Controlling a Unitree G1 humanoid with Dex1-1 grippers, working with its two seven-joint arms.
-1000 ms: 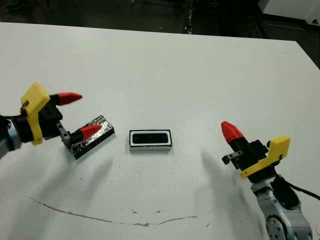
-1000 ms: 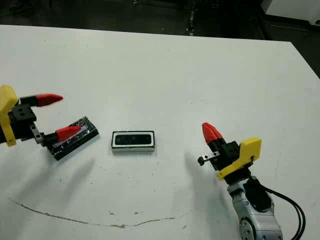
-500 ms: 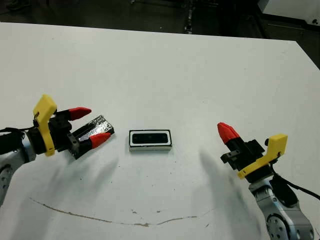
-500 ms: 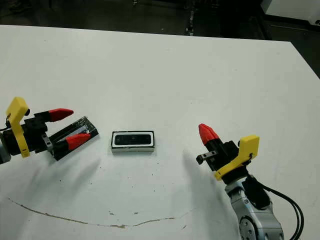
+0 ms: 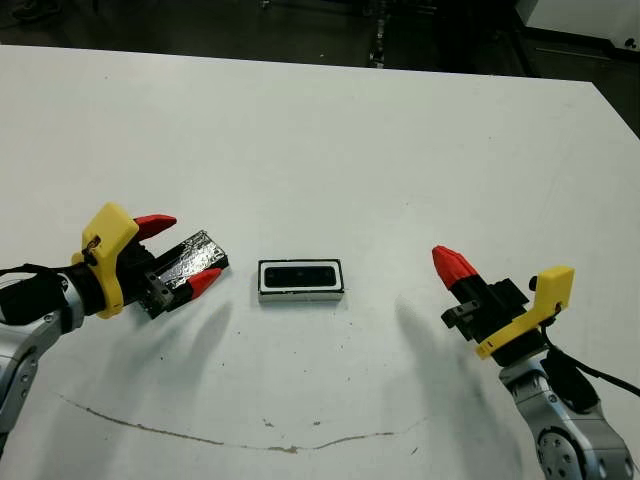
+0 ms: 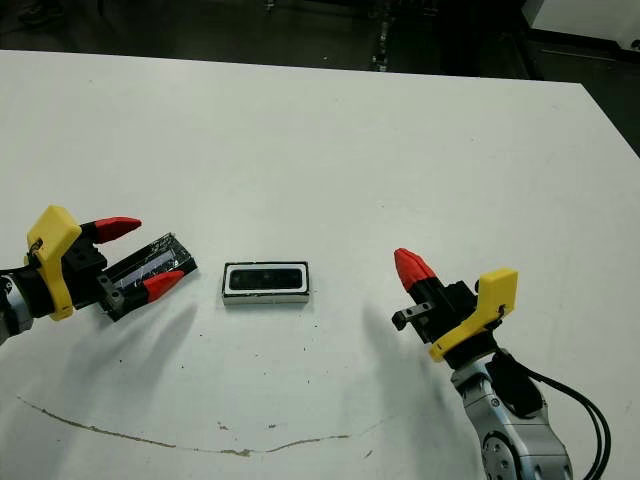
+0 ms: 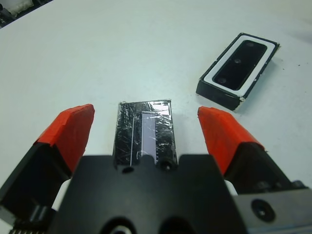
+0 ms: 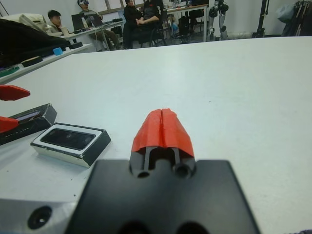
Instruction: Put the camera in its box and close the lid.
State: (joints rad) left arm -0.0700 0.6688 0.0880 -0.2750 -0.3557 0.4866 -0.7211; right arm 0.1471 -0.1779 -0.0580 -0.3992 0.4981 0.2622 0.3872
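- Since the earlier frames the left gripper [image 5: 178, 256] has dropped lower and drawn in along the lid [image 5: 190, 263]; its red fingers now sit one on each long side of the lid instead of above it. The right gripper [image 5: 452, 266] has barely shifted.
- Left gripper: spread wide, straddling the lid. In the left wrist view both fingertips [image 7: 70, 127] stand clear of the lid's edges, so nothing is grasped.
- Right gripper: clenched, tips pressed together, holding nothing; it hovers over the table [image 5: 400, 130] at lower right of the head view, well apart from the box [image 5: 301, 280].
- Camera [image 7: 242, 63]: already lying inside the box, glossy face up, white rim showing all round it. The box sits at centre of the head view.
- Lid: flat on the table at centre left, just beside the box, not touching it, angled to it.
- Progress, as judged: first half done (camera boxed). Left to do: close on the lid, lift it, square it to the box, set it down on the rim.
- Risk noted: the plate lies flat and thin, so the pinch may slip off its edges.
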